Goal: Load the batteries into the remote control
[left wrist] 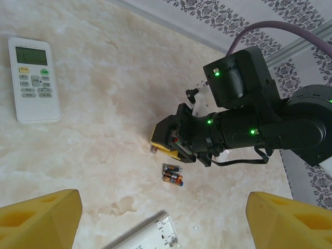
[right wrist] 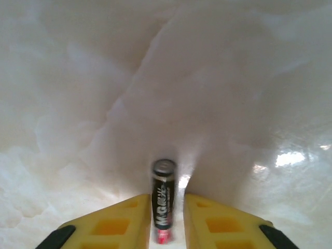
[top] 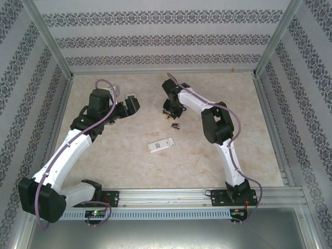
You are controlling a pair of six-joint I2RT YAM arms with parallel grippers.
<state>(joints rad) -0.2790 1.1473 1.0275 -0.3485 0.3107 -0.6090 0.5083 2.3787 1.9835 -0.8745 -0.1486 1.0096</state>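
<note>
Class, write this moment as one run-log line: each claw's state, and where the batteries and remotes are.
right claw: closing around one battery | left claw: open, empty | spare batteries: on table | white remotes: one face up, one face down

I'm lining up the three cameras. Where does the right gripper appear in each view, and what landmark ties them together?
Top external: right gripper sits upper centre, at the end of the right arm.
Left wrist: centre, yellow pads pointing down.
Right wrist: bottom centre, with a battery between its pads.
Landmark: the loose batteries lie beside it in the top and left wrist views.
</note>
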